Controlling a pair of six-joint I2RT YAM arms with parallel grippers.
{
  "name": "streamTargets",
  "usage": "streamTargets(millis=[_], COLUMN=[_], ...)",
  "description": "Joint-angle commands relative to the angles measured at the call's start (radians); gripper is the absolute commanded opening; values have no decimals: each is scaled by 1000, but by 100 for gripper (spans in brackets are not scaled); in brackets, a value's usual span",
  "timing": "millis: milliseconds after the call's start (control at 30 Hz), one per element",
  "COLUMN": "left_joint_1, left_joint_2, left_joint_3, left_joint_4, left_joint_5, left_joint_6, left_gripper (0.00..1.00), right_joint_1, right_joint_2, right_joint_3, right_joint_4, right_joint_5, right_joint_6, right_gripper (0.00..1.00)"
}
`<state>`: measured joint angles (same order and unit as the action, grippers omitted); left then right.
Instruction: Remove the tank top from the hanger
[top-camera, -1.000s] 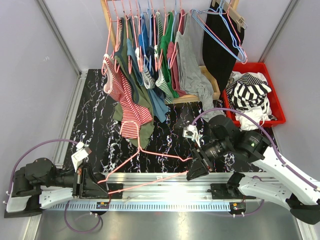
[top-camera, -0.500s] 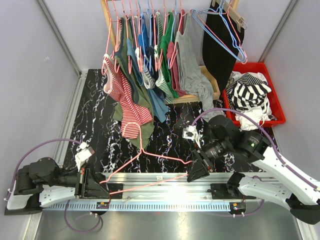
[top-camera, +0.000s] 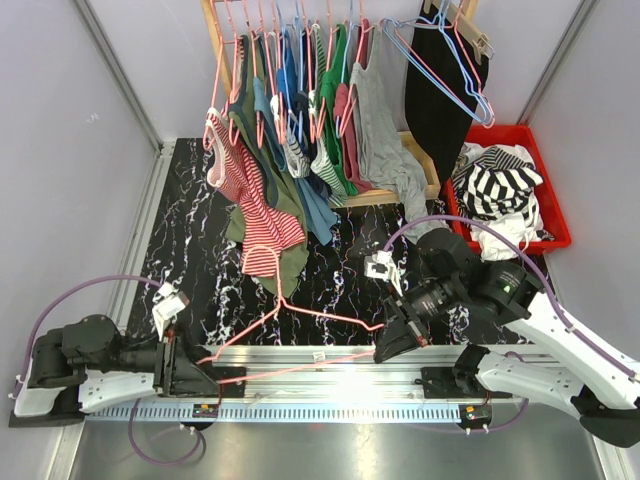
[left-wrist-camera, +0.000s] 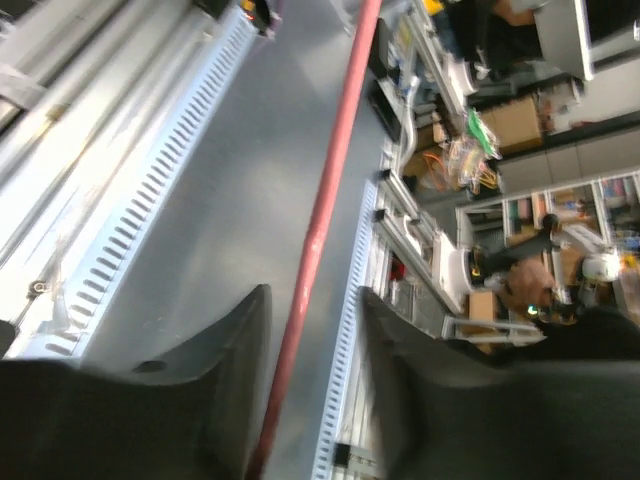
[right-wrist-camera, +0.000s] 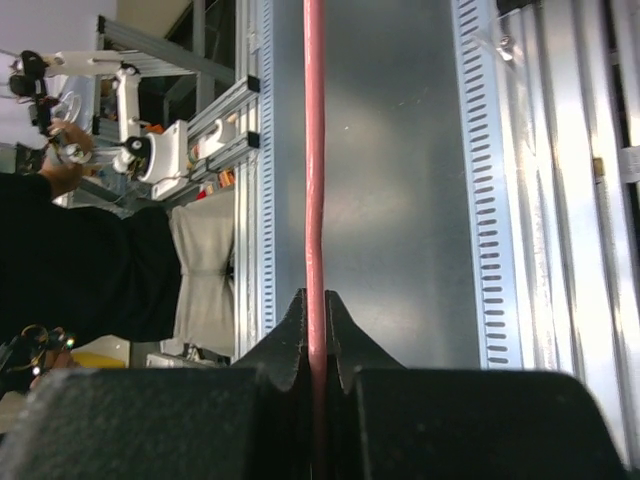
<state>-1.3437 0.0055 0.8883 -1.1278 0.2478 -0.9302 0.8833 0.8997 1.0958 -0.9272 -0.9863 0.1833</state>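
Your right gripper clamps the pink wire hanger.
Left gripper sits open astride it; the hanger is already empty.

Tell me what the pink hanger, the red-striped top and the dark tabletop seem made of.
Pink hanger: probably coated wire; a thin round rod with a smooth, slightly glossy skin, though plastic is possible. Red-striped top: soft matte fabric; it drapes and folds limply. Dark tabletop: black with white veins like marble, possibly only a printed sheet.
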Motion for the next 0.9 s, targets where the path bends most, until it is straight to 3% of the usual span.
streamTargets(millis=[0, 100, 267, 400, 500, 633, 867], left_joint_1=[-14, -15, -17, -18, -18, -17, -18], left_joint_2=[-87, -82, -73, -12, 98, 166, 246], left_joint_3=[59, 125, 192, 158, 120, 74, 22], left_joint_4=[-42, -97, -121, -93, -6, 98, 183], left_joint_5=[-166, -309, -473, -486, -446, -406, -389], left_joint_6=[-24, -25, -15, 33, 77, 128, 177], left_gripper=[75, 99, 99, 99, 99, 99, 99], right_joint_1=[9, 9, 11, 9, 9, 9, 8], right_joint_2=[-8, -30, -134, -240, -292, -302, -54], right_joint_3=[56, 62, 91, 160, 216, 265, 285], right_joint_4=[-4, -21, -90, -156, -188, -159, 43], right_joint_5=[173, 323, 644, 1137, 1379, 1546, 1727], right_joint_6=[-13, 7, 79, 168, 202, 196, 72], right_gripper=[0, 0, 0, 0, 0, 0, 0])
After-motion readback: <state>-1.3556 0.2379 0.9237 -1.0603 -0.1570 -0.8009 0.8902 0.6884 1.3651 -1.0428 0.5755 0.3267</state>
